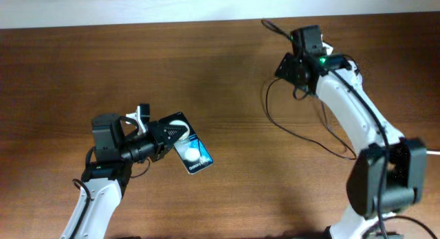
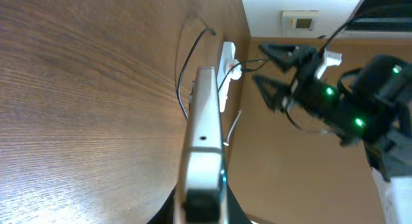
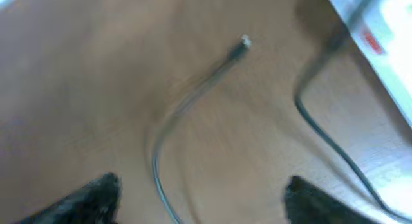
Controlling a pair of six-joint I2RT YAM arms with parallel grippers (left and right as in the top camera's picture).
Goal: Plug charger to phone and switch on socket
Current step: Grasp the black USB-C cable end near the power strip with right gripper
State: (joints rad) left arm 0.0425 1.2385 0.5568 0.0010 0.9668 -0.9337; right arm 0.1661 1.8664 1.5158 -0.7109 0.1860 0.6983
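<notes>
My left gripper [image 1: 167, 134] is shut on the phone [image 1: 193, 154], a black slab with white glare spots, and holds it above the table at the left. In the left wrist view the phone [image 2: 203, 134] shows edge-on between the fingers. The charger's thin black cable [image 1: 289, 129] loops over the table at the right, and its tip [image 1: 263, 21] lies near my right gripper. My right gripper [image 1: 287, 64] is open and empty above the cable. In the right wrist view the connector tip [image 3: 243, 42] lies ahead of the open fingers [image 3: 203, 201]. The white socket [image 3: 378, 32] shows a red mark.
The socket [image 2: 226, 73] lies at the table's far right edge, mostly under my right arm in the overhead view. The right arm [image 2: 335, 102] hangs over that corner. A bare wooden table [image 1: 137, 60] stretches between the two arms.
</notes>
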